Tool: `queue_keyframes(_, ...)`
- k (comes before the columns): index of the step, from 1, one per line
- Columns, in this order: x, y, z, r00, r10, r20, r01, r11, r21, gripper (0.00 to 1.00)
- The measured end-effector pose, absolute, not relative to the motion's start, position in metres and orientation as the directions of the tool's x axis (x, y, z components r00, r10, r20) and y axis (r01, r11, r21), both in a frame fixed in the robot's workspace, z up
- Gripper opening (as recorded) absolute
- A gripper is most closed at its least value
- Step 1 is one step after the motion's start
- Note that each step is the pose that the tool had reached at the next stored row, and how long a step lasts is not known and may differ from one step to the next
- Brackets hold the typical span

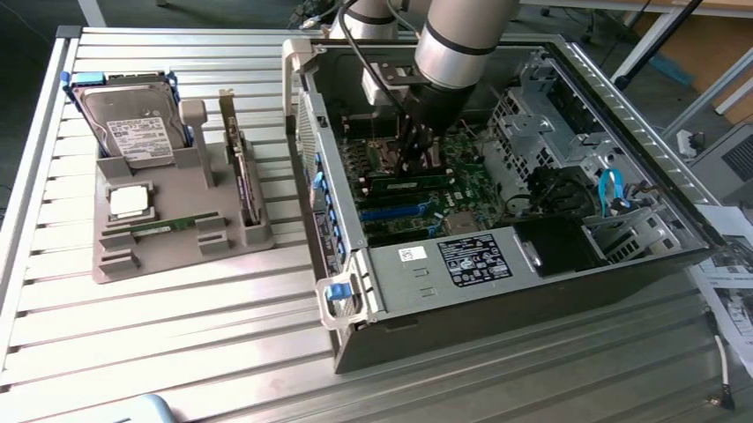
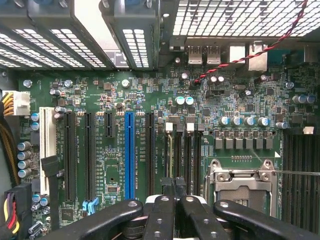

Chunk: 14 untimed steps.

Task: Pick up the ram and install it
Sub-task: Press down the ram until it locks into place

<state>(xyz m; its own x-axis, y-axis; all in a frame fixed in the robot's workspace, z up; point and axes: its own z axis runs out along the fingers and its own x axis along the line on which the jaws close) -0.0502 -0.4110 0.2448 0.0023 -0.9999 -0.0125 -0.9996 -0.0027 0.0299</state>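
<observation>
Ram sticks: two were visible in the exterior view. One ram lay among the slots on the motherboard, right under the claw; a second green stick rested flat in the gray holder tray.
Hard drives: one hard drive stood propped at the far end of the tray.
Processors: one square silver processor chip sat in its tray pocket, near the spare stick.
Expansion cards: one expansion card stood upright on edge along the tray's side nearest the case.
Computer cases: one open computer case lay on its side, at the exterior view's right of the tray.
Arm pose: the arm reached down into the case from above, nearly vertical, with the claw low over the board.
Claw state: clenched, its fingers pressed together just above the black memory slots beside the empty processor socket; it was not gripping the ram.
Surface: a ribbed metal bench carried the tray and the case.
Room: printed papers lay at the bench's edge on the exterior view's right.
</observation>
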Motion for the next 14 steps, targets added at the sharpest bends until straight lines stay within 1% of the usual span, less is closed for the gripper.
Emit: queue_keyframes(14,-0.0502,-0.4117,0.2430,0.002,-1.000,-0.013,-1.000,-0.003,0.030,0.10)
